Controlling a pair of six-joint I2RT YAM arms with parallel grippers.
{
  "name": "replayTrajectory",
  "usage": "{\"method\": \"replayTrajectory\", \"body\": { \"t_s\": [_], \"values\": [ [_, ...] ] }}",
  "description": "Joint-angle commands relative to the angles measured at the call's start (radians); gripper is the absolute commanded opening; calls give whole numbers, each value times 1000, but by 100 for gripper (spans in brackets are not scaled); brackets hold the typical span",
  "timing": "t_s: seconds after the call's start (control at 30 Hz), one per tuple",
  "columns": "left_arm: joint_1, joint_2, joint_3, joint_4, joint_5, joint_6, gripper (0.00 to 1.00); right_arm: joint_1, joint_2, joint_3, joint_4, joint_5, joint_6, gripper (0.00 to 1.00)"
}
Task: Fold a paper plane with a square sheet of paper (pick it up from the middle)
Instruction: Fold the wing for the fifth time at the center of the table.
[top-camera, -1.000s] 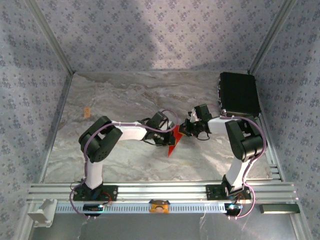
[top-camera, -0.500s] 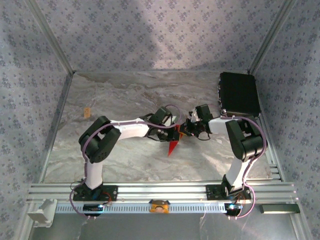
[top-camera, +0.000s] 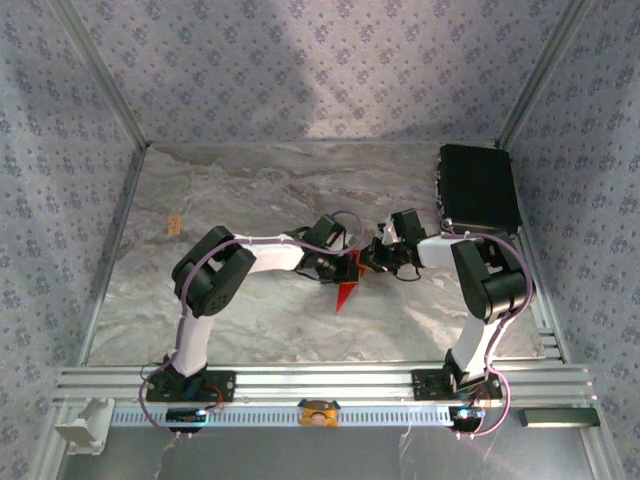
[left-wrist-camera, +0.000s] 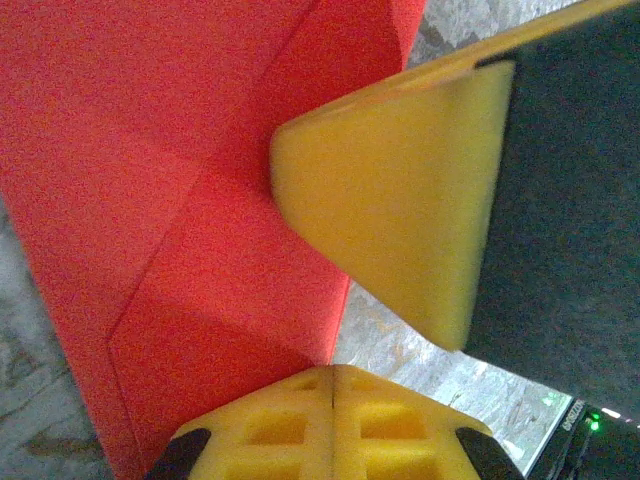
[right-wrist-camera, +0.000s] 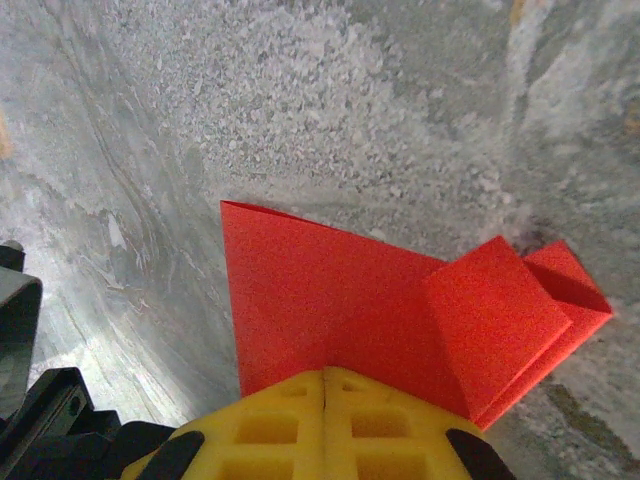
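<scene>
1. Now, our shut left pincer (left-wrist-camera: 333, 405) slides along to press a crease while our right pincer (right-wrist-camera: 325, 400) holds down the square sheet of paper (right-wrist-camera: 330, 290), part-folded, over the middle of the bench (top-camera: 250, 190).
2. We should line edges up before pressing any crease.

Left arm (top-camera: 268, 254) and right arm (top-camera: 438, 247): white tubular links between bulky black joint housings. Thin lilac cable (top-camera: 184, 300) runs outside the left arm's links; same colour by the right base, lower right of frame. Left gripper (left-wrist-camera: 332, 372) and right gripper (right-wrist-camera: 325, 375): yellow fingers, moulded square recesses, black outer corners.
</scene>
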Motion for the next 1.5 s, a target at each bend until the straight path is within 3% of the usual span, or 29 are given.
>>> {"method": "replayTrajectory", "body": {
  "t_s": [0.0,0.7,0.83,1.1,1.47],
  "values": [
    [-10,15,19,-137,-17,69,4,-11,41,-32,-61,71,-2,7],
    [-67,-213,-172,-127,-89,116,13,-8,34,-24,-73,74,-3,7],
    [-59,-204,-165,-50,-25,98,13,-9,35,-20,-77,76,-3,7],
    [-56,-177,-233,-90,-30,107,13,-5,40,-22,-71,76,0,7],
    [-63,-303,-381,-111,-4,98,12,-5,45,-16,-66,68,-5,8]
  ]
}}
